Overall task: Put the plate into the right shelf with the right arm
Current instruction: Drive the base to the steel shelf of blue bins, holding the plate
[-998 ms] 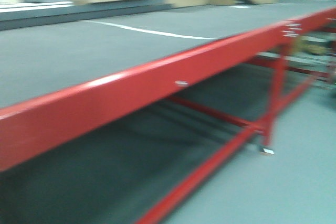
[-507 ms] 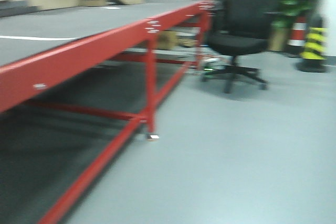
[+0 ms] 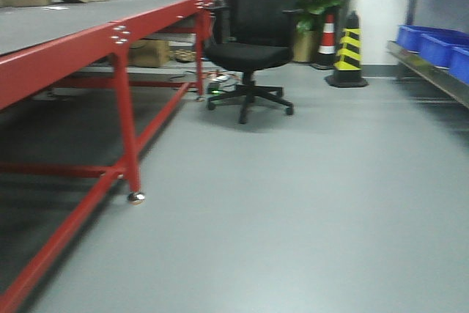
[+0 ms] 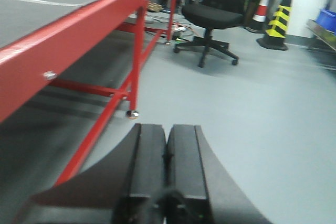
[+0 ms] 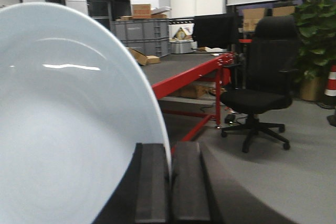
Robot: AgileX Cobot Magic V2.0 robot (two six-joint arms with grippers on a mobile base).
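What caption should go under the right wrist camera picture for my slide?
Right gripper pinching the rim of the white plate, with a red table and black office chair behind.

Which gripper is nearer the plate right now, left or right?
Right. The right gripper is shut on the plate at its rim, so they touch. The left gripper is shut and empty beside the red table; no plate shows in its view.
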